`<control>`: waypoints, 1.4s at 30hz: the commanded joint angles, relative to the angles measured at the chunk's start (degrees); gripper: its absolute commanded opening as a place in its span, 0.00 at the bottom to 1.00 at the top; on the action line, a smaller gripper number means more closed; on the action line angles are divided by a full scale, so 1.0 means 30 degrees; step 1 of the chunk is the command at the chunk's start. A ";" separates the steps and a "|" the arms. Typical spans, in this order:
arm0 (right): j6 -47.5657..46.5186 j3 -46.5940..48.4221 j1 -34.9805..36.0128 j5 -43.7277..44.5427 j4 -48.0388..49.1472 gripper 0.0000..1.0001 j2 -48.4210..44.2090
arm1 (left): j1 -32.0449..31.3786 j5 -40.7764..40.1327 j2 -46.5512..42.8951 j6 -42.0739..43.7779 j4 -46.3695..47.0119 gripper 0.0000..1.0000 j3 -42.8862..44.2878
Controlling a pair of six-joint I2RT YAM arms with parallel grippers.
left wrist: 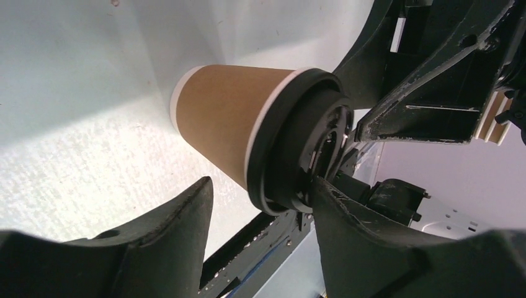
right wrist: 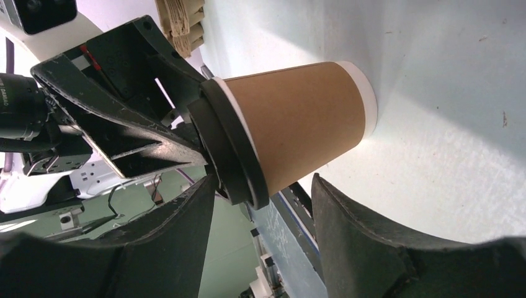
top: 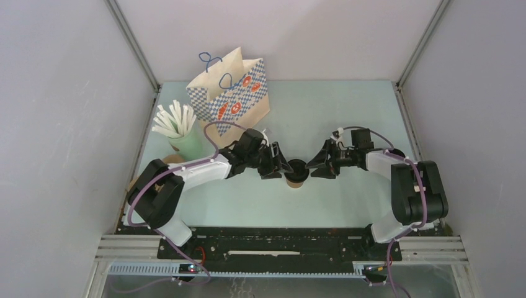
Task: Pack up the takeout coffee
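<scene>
Evidently the grasp is in hand: the small tan paper cup with round black lid [top: 297,173] stands upright mid-worktop [top: 347,112], flanked by the left end effector [top: 277,166] and right end effector [top: 317,166], both open (gaps show). Next, one should clamp it and lift it to the checkered paper bag [top: 234,93] behind. The pale green cup of white sticks [top: 186,139] stands near that route.

The takeout coffee [left wrist: 217,118] is smooth, matt tan-brown paper with white edges, its lid [left wrist: 279,155] black plastic with a slight sheen — the table [left wrist: 74,155], left of the left-wrist view, looks pale, matt and finely grained.
</scene>
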 commanded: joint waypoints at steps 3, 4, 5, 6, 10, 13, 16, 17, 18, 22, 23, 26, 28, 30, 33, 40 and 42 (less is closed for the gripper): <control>0.0995 -0.0906 0.0423 -0.0499 0.2774 0.64 0.0727 | 0.0327 0.0088 0.0275 -0.0128 0.1313 0.60 -0.1029; 0.1190 -0.1097 0.0411 -0.0491 0.3506 0.62 0.0883 | 0.0362 0.0088 0.0356 -0.0123 0.1317 0.59 -0.1126; 0.1240 -0.1228 0.0424 -0.0428 0.3729 0.60 0.1080 | 0.0370 0.0066 0.0472 -0.0086 0.1317 0.57 -0.1241; 0.1213 -0.1321 0.0440 -0.0365 0.3772 0.59 0.1180 | 0.0378 -0.0010 0.0508 -0.0066 0.1292 0.57 -0.1358; 0.1218 -0.2124 0.0250 0.0841 0.3914 0.59 0.1463 | 0.0410 -0.0502 0.0773 -0.0112 0.1020 0.55 -0.2017; 0.1201 -0.2825 -0.0108 0.2014 0.3707 0.59 0.1933 | 0.0442 -0.0882 0.1115 -0.0108 0.0967 0.53 -0.2640; 0.0534 -0.3236 -0.0178 0.3631 0.2388 0.59 0.1955 | 0.0457 -0.1544 0.1358 0.0222 0.0038 0.51 -0.3238; 0.0381 -0.3304 -0.0152 0.3969 0.2095 0.59 0.1846 | 0.0447 -0.1775 0.1487 0.0430 -0.0366 0.50 -0.3336; 0.0256 -0.3302 -0.0101 0.4458 0.1689 0.59 0.1675 | 0.0454 -0.2067 0.1558 0.0669 -0.0746 0.50 -0.3359; -0.0550 -0.2598 0.0055 0.5850 -0.0238 0.60 0.0861 | 0.0440 -0.2703 0.1955 0.1394 -0.2008 0.49 -0.3223; -0.0534 -0.2554 0.0057 0.5766 -0.0236 0.59 0.0918 | 0.0456 -0.2832 0.2115 0.1522 -0.2129 0.49 -0.3210; -0.0970 -0.2552 0.0035 0.5941 -0.0089 0.58 0.2231 | 0.0459 -0.3247 0.2924 0.1811 -0.2239 0.48 -0.3395; -0.1337 -0.2524 0.0172 0.6014 -0.0110 0.57 0.2591 | 0.0427 -0.3344 0.3394 0.2002 -0.2190 0.47 -0.3743; -0.1508 -0.2321 0.0249 0.6336 -0.0450 0.57 0.2155 | 0.0416 -0.3427 0.3407 0.2228 -0.2054 0.47 -0.4118; -0.1744 -0.0997 0.0375 0.6407 -0.1823 0.58 0.0999 | 0.0368 -0.3683 0.2995 0.3142 -0.3002 0.48 -0.3505; -0.0831 0.0876 0.0404 0.2271 -0.2374 0.81 -0.1415 | 0.0340 -0.3198 0.2769 0.3509 -0.5027 0.49 -0.0531; -0.0738 0.0783 0.0522 0.1585 -0.2225 0.88 -0.1947 | 0.0271 -0.3269 0.2886 0.3383 -0.5011 0.49 -0.0415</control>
